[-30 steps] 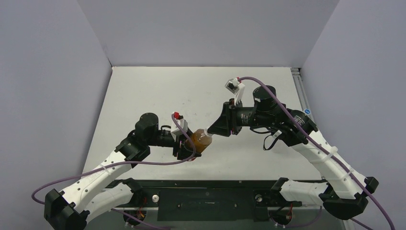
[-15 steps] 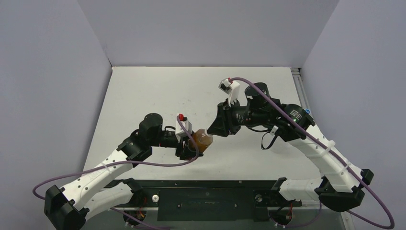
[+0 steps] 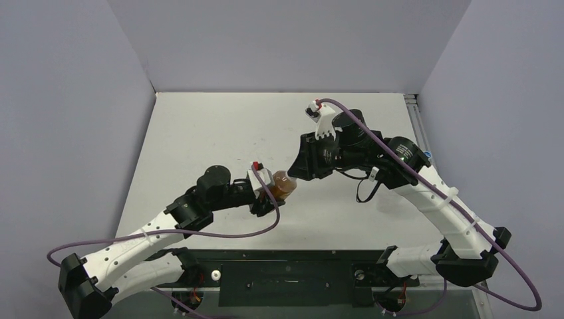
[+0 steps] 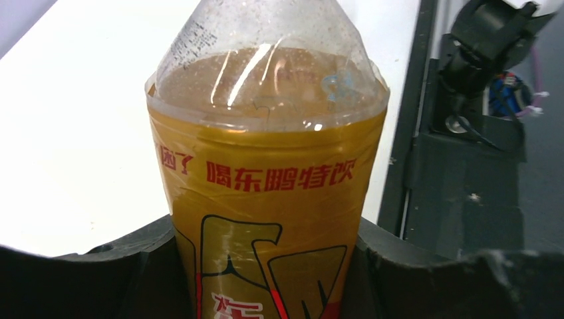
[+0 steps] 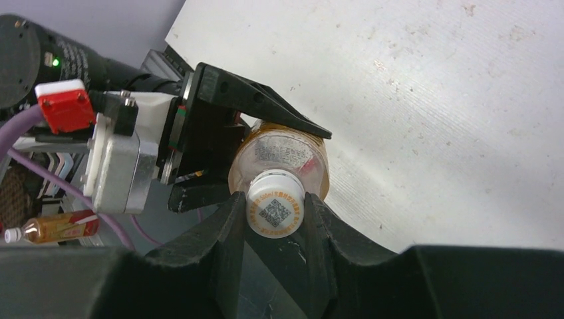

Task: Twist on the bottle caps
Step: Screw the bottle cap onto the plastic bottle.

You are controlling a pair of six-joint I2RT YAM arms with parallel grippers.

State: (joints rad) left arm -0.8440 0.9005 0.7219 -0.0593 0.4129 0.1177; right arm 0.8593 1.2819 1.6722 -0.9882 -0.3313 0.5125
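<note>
Your left jaws pinch the amber-orange plastic bottle [image 4: 266,173] above the bench [image 3: 199,133], with its neck pointing straight into the right jaws. These pinch the small white round cap [image 5: 275,211] at its mouth; twist about that axis.

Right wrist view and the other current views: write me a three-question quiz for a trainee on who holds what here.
1. True or false: the left gripper grips the bottle around its body.
2. What is clamped between the fingers of the right gripper? A) a white cap with a printed code on top. B) a blue-and-white cap. C) nothing.
3. Fill in: the bottle's yellow label carries ____ lettering.

Key: 1 true; 2 A; 3 red.
</note>
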